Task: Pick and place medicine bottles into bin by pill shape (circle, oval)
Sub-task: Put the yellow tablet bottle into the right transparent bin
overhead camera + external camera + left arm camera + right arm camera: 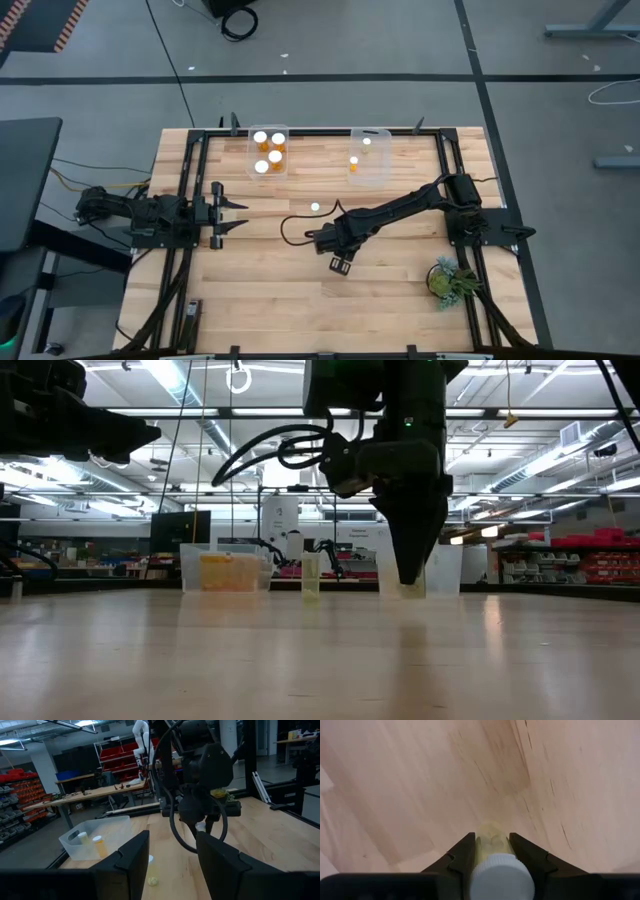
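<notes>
My right gripper (340, 264) points down over the middle of the table and is shut on a small pale bottle with a white cap (498, 877). It also shows in the low view (411, 565). Another white-capped bottle (315, 207) stands on its base on the table between the two arms. It also shows in the low view (311, 575). My left gripper (240, 215) waits open and empty at the table's left, level, pointing toward the right. My right gripper pinches the bottle's body (483, 848) between its two fingers, just below the white cap. The fingers come from above, point down and lie along the bottle. The bottle is upright, cap toward the wrist, and its lower end (411, 590) is clear of the table.
Two clear bins stand at the table's far side. The left one (251, 158) holds several orange bottles, and the right one (380, 172) holds two. A green plant (450, 280) sits at the near right. Black rails run along the table's left and right sides.
</notes>
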Available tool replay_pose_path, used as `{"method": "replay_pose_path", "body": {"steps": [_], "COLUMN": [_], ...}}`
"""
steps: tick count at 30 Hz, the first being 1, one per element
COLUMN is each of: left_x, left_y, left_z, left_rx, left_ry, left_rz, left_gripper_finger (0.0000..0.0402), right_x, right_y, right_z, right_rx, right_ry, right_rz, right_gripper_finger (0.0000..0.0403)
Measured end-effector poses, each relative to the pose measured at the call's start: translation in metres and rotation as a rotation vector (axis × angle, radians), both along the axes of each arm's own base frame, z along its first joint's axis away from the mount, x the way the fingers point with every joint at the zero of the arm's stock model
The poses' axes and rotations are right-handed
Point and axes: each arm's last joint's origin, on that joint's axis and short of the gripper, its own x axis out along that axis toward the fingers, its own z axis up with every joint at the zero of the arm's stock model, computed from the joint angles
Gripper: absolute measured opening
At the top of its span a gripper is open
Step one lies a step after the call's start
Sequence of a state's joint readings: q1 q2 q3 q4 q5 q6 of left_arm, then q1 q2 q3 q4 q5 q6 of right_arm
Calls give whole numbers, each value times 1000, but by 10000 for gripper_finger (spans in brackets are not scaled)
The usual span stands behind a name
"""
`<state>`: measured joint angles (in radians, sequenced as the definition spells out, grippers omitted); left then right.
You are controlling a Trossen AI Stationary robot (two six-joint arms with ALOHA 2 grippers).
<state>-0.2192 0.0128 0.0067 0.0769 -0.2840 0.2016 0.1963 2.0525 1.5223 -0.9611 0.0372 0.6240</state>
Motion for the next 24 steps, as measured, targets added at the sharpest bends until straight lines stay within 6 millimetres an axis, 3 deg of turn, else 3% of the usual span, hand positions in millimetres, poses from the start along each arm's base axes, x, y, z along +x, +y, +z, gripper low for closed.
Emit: {"method": "replay_pose_path", "body": {"steps": [24], "left_x": [0], "left_y": [0], "left_z": [0], "left_rx": [0], "left_ry": [0], "left_rz": [0], "left_gripper_finger": [172], "right_x": [9], "right_y": [-21], "right_z": [52], "right_rx": [-59], "right_ry": [44], "right_rz": [1], "right_gripper_finger": [122]}}
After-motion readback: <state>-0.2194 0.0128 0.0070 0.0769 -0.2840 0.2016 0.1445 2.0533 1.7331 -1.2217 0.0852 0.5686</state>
